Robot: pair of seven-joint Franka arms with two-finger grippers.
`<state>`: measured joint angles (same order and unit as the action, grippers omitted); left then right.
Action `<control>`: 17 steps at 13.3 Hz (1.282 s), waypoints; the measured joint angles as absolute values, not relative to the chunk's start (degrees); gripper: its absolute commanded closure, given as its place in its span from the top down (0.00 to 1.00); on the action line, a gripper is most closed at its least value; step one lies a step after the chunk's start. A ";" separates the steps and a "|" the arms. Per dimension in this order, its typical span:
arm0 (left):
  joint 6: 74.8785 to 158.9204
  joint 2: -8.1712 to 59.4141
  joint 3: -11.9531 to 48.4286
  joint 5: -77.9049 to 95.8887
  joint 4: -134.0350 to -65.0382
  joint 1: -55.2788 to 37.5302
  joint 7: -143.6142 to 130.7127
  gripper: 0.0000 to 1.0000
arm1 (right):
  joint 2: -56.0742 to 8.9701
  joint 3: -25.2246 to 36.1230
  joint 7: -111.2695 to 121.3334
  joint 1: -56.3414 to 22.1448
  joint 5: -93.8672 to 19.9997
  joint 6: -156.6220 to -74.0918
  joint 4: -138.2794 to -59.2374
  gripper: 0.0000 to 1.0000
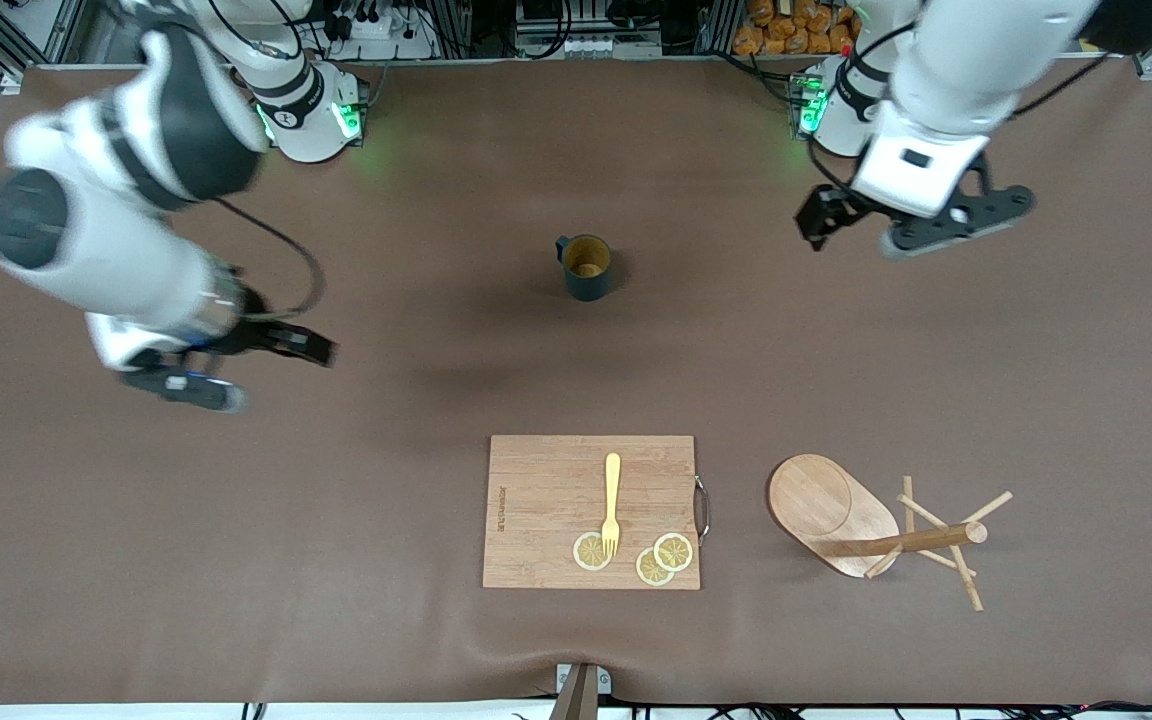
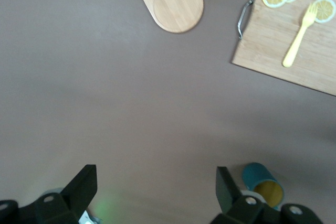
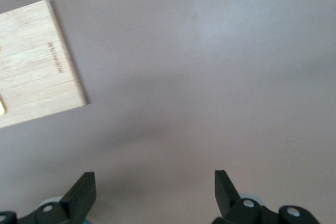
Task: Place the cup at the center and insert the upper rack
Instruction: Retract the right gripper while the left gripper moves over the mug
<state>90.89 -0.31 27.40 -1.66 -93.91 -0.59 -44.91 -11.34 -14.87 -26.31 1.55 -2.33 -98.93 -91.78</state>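
While both arms hang in the air with nothing in their grasp, the cup (image 1: 587, 267) stands upright on the brown table (image 1: 386, 560), around the middle of its width and closer to the edge where the robots' bases stand than to the edge by the front camera. Its handle points toward the right arm's end, and its tan-yellow inside shows from above.

The upper rack (image 1: 871, 528) stands upright near the camera-side edge, toward the left arm's end of the table. Its oval base (image 1: 821, 505) lies flat on the table, the round pole (image 1: 911, 543) rises from it, and the thin pegs (image 1: 946, 540) cross near the pole's tip.

Beside the rack, toward the middle of the same edge, a rectangular cutting board (image 1: 546, 510) lies flat, its metal handle (image 1: 703, 508) facing the rack. On the board rest a yellow fork (image 1: 612, 500) and three lemon slices (image 1: 663, 558); the fork's tines overlap one slice.

The left gripper (image 1: 911, 222) hovers over bare table near the base-side edge at the left arm's end, its fingers (image 2: 84, 184) spread wide. The right gripper (image 1: 246, 365) hovers over bare table toward the right arm's end, well apart from the cup, its fingers (image 3: 84, 190) equally wide apart.
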 measured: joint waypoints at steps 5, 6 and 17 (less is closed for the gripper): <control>91.50 2.76 35.47 -1.72 -93.69 -2.89 -58.81 1.00 | -1.77 -3.21 -8.95 1.42 -3.03 -89.65 -91.74 1.00; 91.71 4.06 35.84 -2.49 -93.10 -5.12 -61.84 1.00 | -0.65 -1.28 -6.69 1.46 -3.04 -88.37 -91.68 1.00; 93.37 28.99 34.34 -19.88 -79.06 -37.43 -105.71 1.00 | 0.93 0.75 -3.19 1.44 -1.45 -87.43 -91.40 1.00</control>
<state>93.37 28.99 34.34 -19.88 -79.06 -37.43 -105.71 0.93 0.75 -3.19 1.44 -1.45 -87.43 -91.40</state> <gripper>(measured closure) 0.000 0.000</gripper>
